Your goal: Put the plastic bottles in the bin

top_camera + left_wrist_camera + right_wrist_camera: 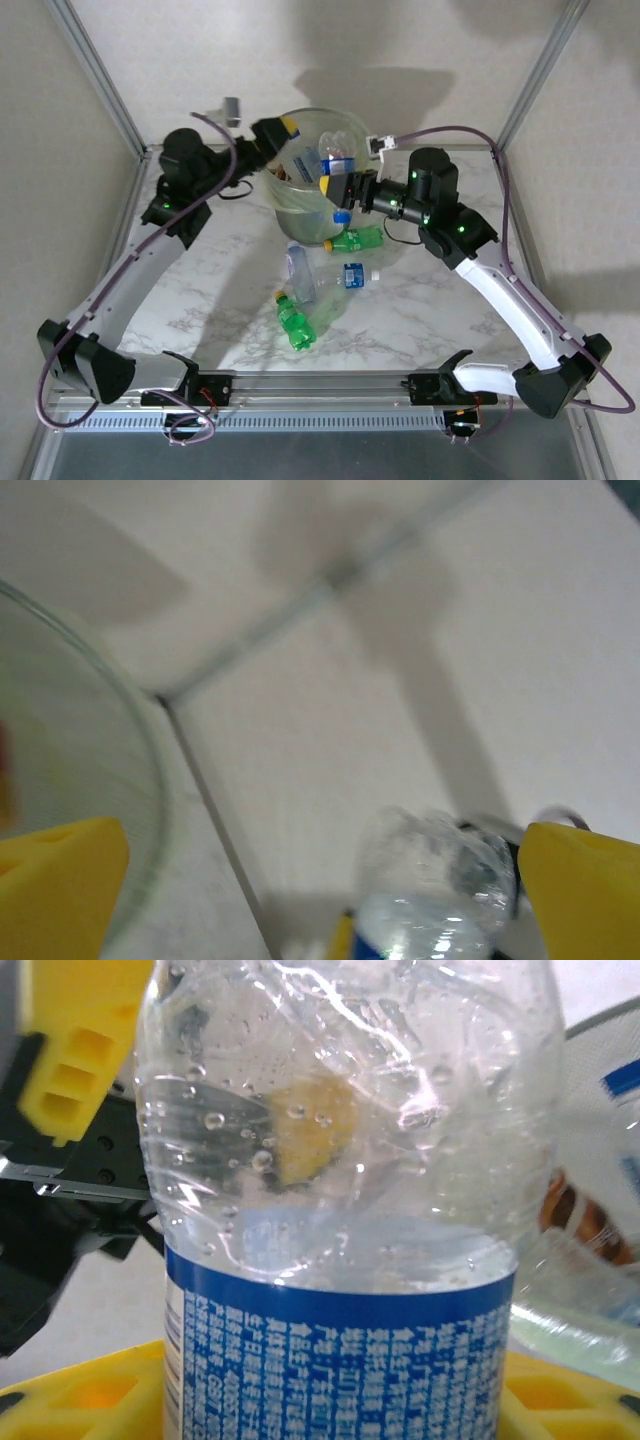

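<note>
Looking down from above, the bin [300, 205] stands at the far middle of the marble table [430, 310], with several bottles [337, 150] lying inside it. The left gripper [277, 133] hangs over the bin's left rim with its yellow jaws spread. The right gripper [336, 188] sits just beside the bin's near right wall, closed on a clear bottle [341, 212] whose blue cap points toward the near side. Four more lie loose on the table near the bin: a green bottle [358, 239] closest to it, a blue-labelled bottle [352, 275] just nearer, a plain bottle [300, 268] to the left, and a second green bottle [296, 325] nearest the arm bases

From the left wrist, the left gripper [320, 890] is wide open, its yellow fingers [60, 890] at the two bottom corners. The clear bottle [430, 890] shows between them, closer to the right-hand one; whether it touches that finger I cannot tell. The bin's curved rim [120, 710] runs along the left

From the right wrist, the right gripper [330, 1405] clamps the clear bottle [350, 1210] at its blue label, which carries white print, with a yellow finger [90, 1400] pressed to each side. The bottle stands upright in this view. The bin's rim [610, 1035] and other bottles inside it lie at the right edge
</note>
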`<state>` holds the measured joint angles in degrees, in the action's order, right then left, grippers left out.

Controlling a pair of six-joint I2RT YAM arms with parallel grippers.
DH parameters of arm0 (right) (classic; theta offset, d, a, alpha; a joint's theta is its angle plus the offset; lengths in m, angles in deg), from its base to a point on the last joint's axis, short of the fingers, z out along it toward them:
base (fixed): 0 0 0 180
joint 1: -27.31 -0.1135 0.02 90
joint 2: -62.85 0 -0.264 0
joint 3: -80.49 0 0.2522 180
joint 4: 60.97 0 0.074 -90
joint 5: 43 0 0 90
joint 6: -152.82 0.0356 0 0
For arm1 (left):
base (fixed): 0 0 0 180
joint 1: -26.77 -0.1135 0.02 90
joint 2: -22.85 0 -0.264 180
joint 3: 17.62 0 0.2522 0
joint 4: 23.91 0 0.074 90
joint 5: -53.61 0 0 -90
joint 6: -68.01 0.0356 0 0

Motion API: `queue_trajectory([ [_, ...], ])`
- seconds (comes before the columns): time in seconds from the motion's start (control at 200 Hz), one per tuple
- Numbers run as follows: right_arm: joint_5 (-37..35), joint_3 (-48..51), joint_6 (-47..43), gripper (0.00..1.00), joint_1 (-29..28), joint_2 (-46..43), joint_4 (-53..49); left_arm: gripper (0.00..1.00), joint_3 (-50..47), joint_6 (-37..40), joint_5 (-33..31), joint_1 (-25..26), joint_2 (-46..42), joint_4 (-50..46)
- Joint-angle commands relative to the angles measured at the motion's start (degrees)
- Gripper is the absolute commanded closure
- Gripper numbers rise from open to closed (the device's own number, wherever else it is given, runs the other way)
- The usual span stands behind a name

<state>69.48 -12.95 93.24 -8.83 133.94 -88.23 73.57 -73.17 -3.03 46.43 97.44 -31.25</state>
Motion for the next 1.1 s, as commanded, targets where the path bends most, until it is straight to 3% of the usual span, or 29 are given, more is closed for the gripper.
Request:
queue_trajectory([
  [0.0,-3.9,-5.7,-2.2,0.44,2.4,2.9,-0.2,0.0,1.0,2.0,-14.9,-2.6,-7.0,-7.1],
  [0.225,-17.6,-24.3,-5.6,0.48,5.1,18.7,-11.8,0.0,-5.8,7.2,-25.8,-2.8,-16.0,-15.8],
  [0.411,-24.2,-39.1,-10.7,0.47,5.1,32.1,-19.5,0.01,-13.7,8.0,-27.6,-2.8,-21.3,-20.2],
  [0.551,-29.8,-48.4,-13.7,0.46,5.1,40.1,-25.3,0.03,-21.6,4.3,-26.6,-2.8,-24.4,-18.8],
  [0.766,-35.9,-51.9,-15.1,0.38,5.0,45.5,-28.1,0.07,-29.7,0.6,-28.4,-2.8,-28.0,-16.5],
  [0.871,-38.9,-53.8,-15.5,0.27,5.1,47.6,-29.7,0.09,-31.2,-0.2,-27.3,-2.7,-27.8,-16.3],
  [0.971,-39.7,-55.9,-15.3,0.19,5.0,48.8,-30.6,0.11,-33.9,-1.9,-25.8,-2.4,-28.0,-15.2],
  [1.096,-39.8,-56.9,-14.7,0.16,5.1,48.5,-30.5,0.12,-35.4,-2.6,-26.3,-2.0,-29.0,-15.6],
])
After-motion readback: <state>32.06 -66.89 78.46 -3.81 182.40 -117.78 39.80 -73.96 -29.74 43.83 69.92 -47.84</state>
